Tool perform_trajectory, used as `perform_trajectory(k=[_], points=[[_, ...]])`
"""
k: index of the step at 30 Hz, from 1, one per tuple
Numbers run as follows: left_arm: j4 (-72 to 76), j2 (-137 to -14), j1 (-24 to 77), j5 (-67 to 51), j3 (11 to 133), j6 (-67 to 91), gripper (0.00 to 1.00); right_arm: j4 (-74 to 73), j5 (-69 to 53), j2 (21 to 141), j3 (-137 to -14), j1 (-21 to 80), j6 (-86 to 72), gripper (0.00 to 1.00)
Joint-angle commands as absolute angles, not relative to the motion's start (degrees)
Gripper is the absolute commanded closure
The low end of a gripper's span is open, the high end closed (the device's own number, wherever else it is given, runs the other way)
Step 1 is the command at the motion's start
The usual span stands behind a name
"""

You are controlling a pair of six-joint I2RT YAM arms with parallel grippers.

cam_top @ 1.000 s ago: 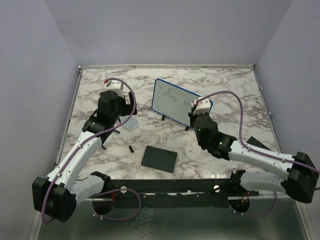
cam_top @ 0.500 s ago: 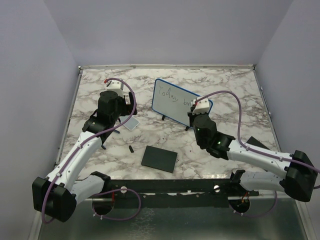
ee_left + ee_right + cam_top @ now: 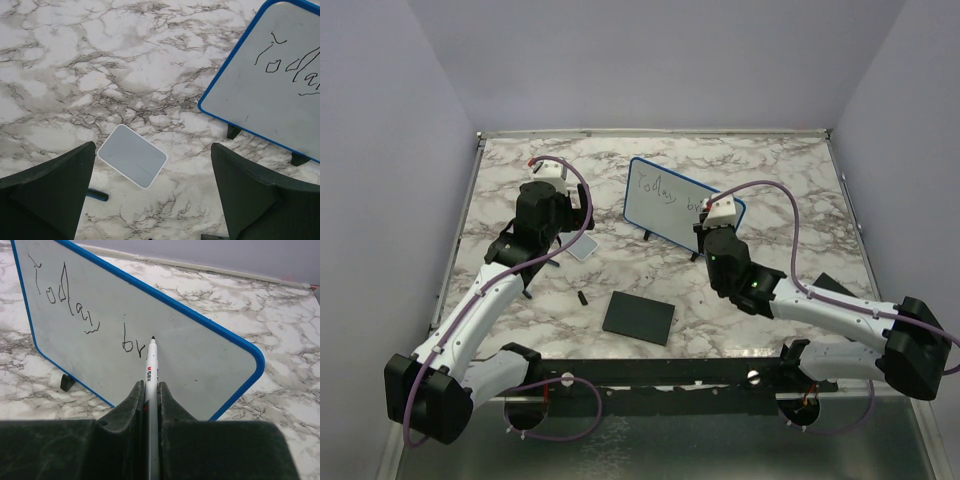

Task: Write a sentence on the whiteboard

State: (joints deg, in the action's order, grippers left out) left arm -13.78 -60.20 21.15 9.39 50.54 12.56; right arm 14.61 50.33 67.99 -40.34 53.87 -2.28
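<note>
Right arm elbow shifted slightly left since earlier frame. Right gripper (image 3: 150,386) clamped on marker (image 3: 151,362). Marker long axis points straight ahead, tip at whiteboard (image 3: 200,365), just right of "br" in sentence (image 3: 67,302). Whiteboard stands mid-table, nearer right arm. Left gripper (image 3: 152,150) wide open, empty.

One whiteboard (image 3: 665,205), one marker (image 3: 151,375) — plus one black square pad (image 3: 638,317), one pale tile (image 3: 582,248), one small black piece (image 3: 582,298).

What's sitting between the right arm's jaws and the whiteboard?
A white marker that they grip, its tip at the whiteboard; the right wrist view shows it.
</note>
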Motion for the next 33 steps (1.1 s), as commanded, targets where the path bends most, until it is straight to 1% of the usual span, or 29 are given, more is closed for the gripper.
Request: perform_trajectory(k=[1,17,20,26,33], points=[[-12.97,-59.33,21.62,8.35,50.01,12.40,0.01,16.14,52.10,68.82,-40.52,53.27,-2.02,1.00],[-12.96,-59.33,21.62,8.35,50.01,12.41,0.01,15.78,51.65,69.19,-40.32,52.75,-2.58,1.00],[-12.95,-59.24,21.56,8.42,50.01,12.39,0.01,15.15,50.31,68.21,-40.15,52.82,-2.89,1.00],[-13.01,-59.24,21.62,8.48,50.01,12.42,0.01,14.85,43.83,63.46,-38.21,53.31,-0.63,1.00],[-13.01,-59.24,21.62,8.44,50.01,12.45,0.01,11.30,45.35,62.41,-37.72,53.53,-2.22,1.00]])
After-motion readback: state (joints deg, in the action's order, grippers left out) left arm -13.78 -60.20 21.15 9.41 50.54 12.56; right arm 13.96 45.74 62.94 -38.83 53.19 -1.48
